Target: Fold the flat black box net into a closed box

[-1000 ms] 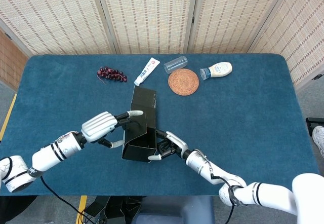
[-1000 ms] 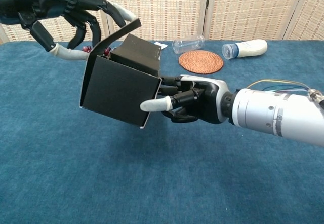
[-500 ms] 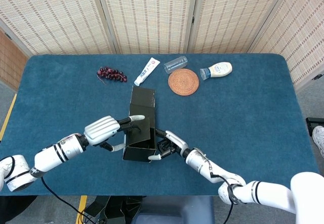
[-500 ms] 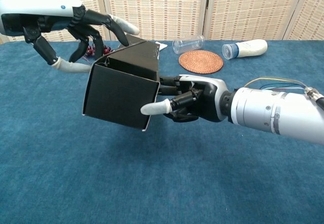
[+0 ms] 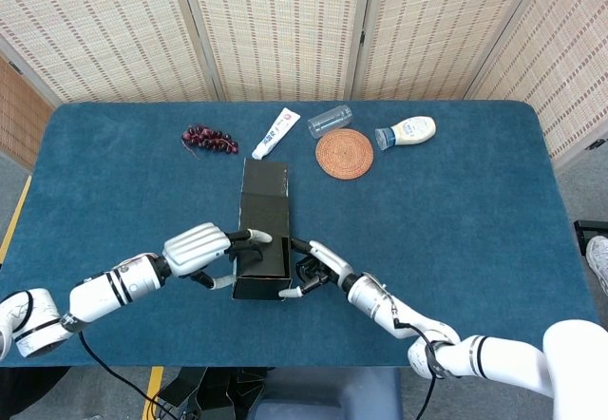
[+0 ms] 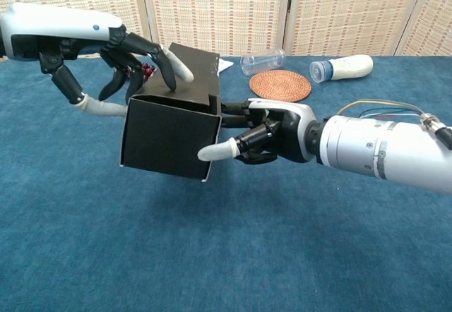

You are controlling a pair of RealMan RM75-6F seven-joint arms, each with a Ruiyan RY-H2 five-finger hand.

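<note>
Since a second ago my left hand [image 6: 127,58] has pushed the raised top flap down, so the black box [image 5: 263,230] now reads as a squared-up carton instead of an open-mouthed one, and it is still held at about the same height, near the front middle of the blue table [image 5: 456,201]. By my judgement most of the folding is done: the walls stand, the near end panel [image 6: 168,137] faces the chest camera flat, and the top lies nearly level. What looks left is seating that flap fully and closing the far end, which I cannot see well. My left hand rests on the top near edge with fingers spread and curved over it, pressing rather than gripping. My right hand [image 6: 265,135] braces the box's right side, thumb laid against the near end panel and the other fingers along the side wall, clasping that corner.
</note>
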